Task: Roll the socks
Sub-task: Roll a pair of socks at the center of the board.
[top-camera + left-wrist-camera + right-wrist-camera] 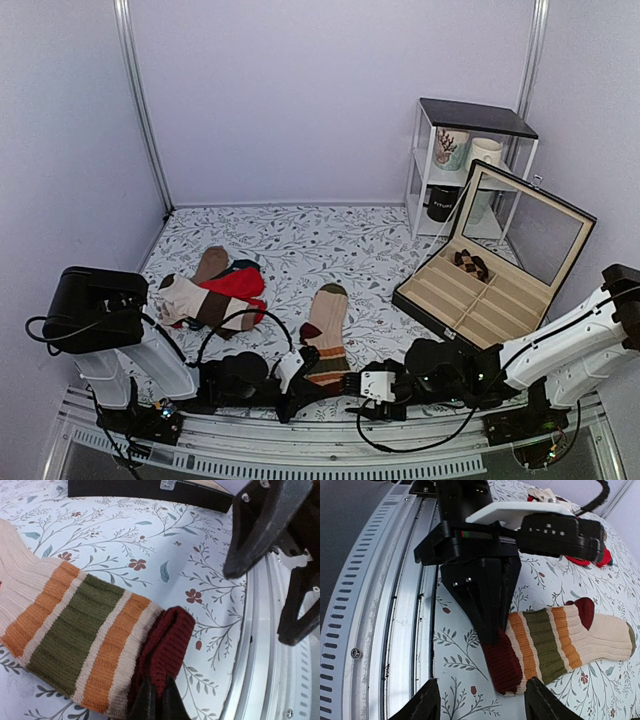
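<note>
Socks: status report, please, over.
Left gripper: fingers shut on maroon cuff. Right gripper: fingers open, empty. Socks flat, unrolled. Other sock pile well clear.

The socks are cream with orange-olive stripes and maroon cuffs; the tablecloth is floral.

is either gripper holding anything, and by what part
The left gripper is shut on the striped socks, pinching the maroon cuff at the leg end. The right gripper is open and empty.

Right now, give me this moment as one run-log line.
left jaws: shut on maroon cuff | right jaws: open, facing cuff, not touching | socks: striped, lying unrolled on table
</note>
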